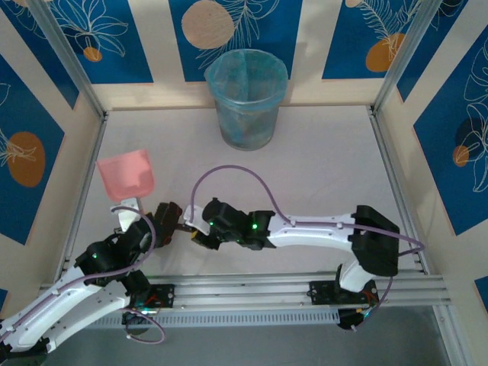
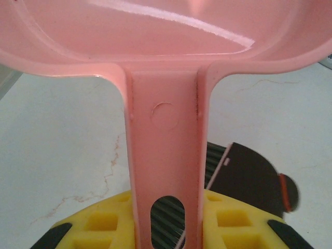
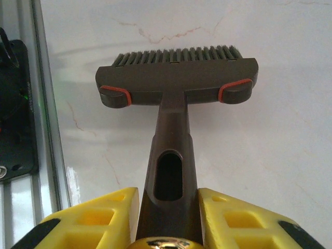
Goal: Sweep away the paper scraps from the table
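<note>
My left gripper (image 1: 131, 221) (image 2: 166, 228) is shut on the handle of a pink dustpan (image 1: 126, 174) (image 2: 166, 62), whose pan points away from me over the left part of the white table (image 1: 320, 175). My right gripper (image 1: 198, 229) (image 3: 168, 207) is shut on the handle of a dark brush (image 1: 169, 217) (image 3: 176, 78). The brush has red marks at both ends, and its bristles face the table just right of the dustpan handle. The brush head (image 2: 249, 176) sits close behind the handle in the left wrist view. The paper scraps are out of view.
A translucent blue-green bin (image 1: 245, 99) stands at the back centre against the wall. Metal rails (image 1: 252, 293) (image 3: 49, 129) run along the near edge by the arm bases. Walls close in the left, right and back sides.
</note>
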